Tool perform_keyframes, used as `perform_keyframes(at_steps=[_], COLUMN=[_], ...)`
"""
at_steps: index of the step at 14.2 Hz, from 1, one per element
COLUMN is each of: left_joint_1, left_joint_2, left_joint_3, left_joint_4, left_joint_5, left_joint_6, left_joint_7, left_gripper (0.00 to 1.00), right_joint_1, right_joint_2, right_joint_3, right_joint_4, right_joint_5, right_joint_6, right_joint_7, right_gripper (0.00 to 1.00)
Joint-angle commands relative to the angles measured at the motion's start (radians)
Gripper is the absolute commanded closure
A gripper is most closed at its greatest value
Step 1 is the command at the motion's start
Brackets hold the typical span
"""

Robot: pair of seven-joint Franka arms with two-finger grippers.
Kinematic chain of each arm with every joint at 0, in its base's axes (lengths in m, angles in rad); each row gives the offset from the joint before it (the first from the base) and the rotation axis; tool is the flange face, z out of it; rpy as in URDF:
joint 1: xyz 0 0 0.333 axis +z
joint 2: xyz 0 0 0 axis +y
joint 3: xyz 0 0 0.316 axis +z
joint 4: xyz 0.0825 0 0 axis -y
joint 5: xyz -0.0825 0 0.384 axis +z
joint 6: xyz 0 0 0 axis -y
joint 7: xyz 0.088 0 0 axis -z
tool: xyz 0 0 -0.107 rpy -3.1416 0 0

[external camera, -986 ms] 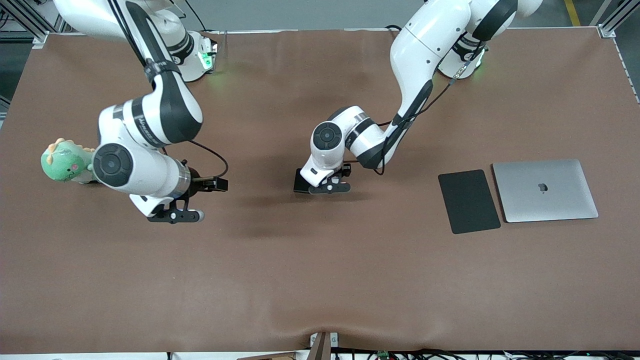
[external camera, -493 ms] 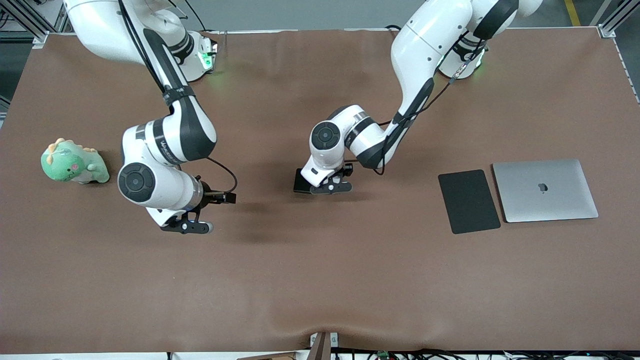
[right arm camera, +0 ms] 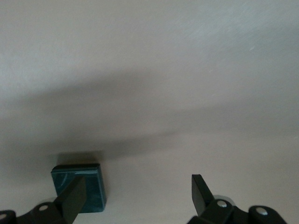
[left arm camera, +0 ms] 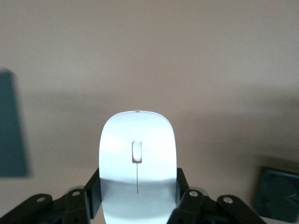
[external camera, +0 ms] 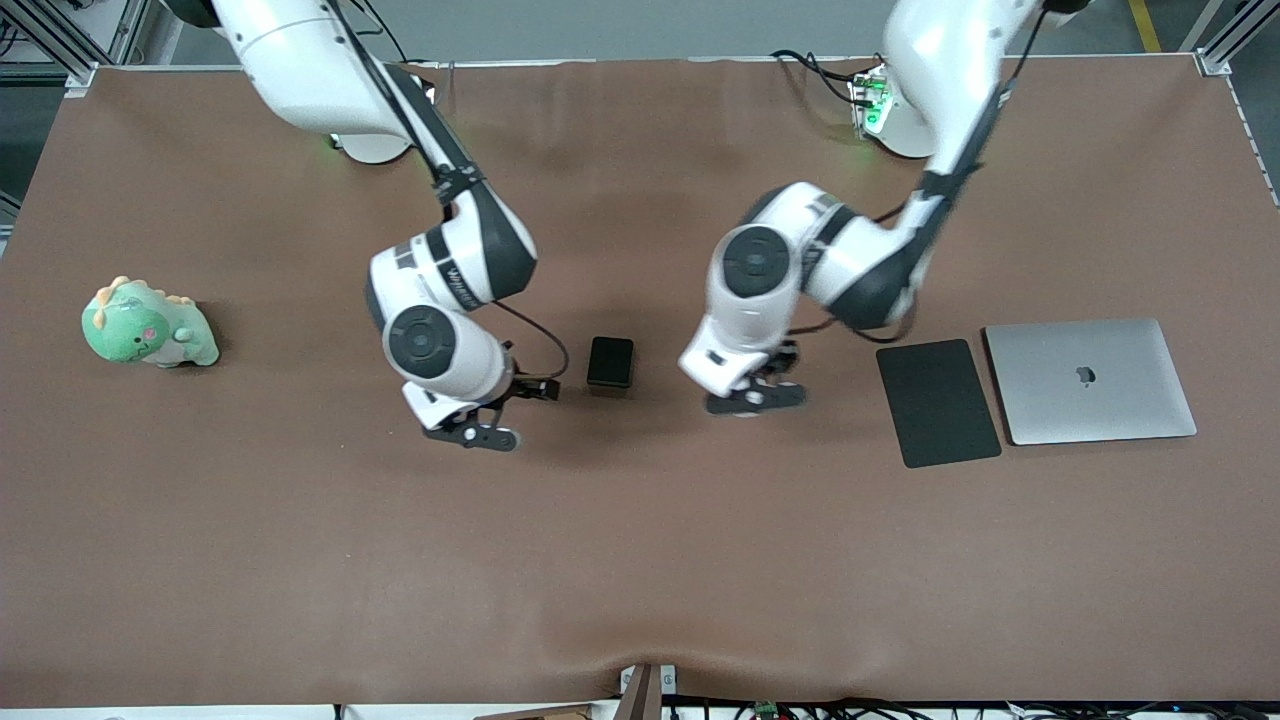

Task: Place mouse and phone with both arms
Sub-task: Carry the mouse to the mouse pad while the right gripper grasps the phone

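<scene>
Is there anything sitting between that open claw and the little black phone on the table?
Nothing visible. The phone lies alone on the brown table, and only bare table separates it from the open right gripper beside it. The left gripper, shut on the mouse, is over the phone's flank toward the black pad.

From my console: a glossy white mouse (left arm camera: 137, 163) with a thin grey centre line, a glossy black phone (external camera: 610, 361), a matte black pad (external camera: 938, 402) beside a silver laptop (external camera: 1090, 381), a green plush dinosaur (external camera: 148, 325), all but the mouse on a brown table (external camera: 640, 560).
</scene>
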Motion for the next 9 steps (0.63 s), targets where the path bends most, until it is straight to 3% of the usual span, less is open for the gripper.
perform_keyframes(at_steps=[1,4,9], left_joint_1=[0.151,0.289,0.453], left_joint_2=[-0.102,-0.145,-0.189], left_joint_3=[-0.017,-0.015,-0.015], left_joint_4=[-0.108,-0.185,-0.286], left_joint_5=[0.012,0.014,0.015], left_joint_6=[0.010,0.011,0.045], left_joint_7=[0.184,0.338,0.528], left_gripper=[0.83,0.87,0.86], right_joint_1=[0.014,0.080,0.159], right_joint_2=[0.057,0.111,0.145], right_joint_3=[-0.002,0.006,0.004], right_joint_4=[0.053,0.065,0.047], right_joint_5=[0.009,0.009,0.000], right_joint_6=[-0.002,0.094,0.217], right_joint_7=[0.008,0.007,-0.028], right_gripper=[0.00,0.00,0.00])
